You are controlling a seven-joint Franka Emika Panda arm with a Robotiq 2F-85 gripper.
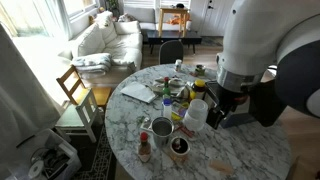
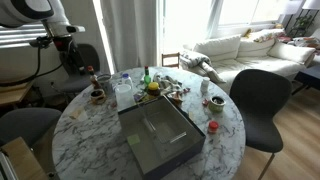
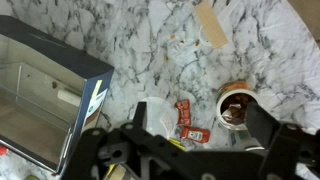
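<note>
Below the gripper (image 3: 198, 132), jaws released and empty, the red packet (image 3: 187, 120) lies flat on the table (image 3: 150, 50) just beside the brown bowl (image 3: 236, 103), long axis crossing the jaw line.

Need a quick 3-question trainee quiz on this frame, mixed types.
1. True or false: the gripper is clamped on the red sachet.
2. Multiple choice: in the wrist view, on which side of the red sachet does the small bowl of brown stuff lie? A) left B) right C) on top of it
3. Fill in: in both exterior views the marble table is ___ in shape.

Key
1. False: the jaws stand open and hold nothing.
2. B
3. round
</note>
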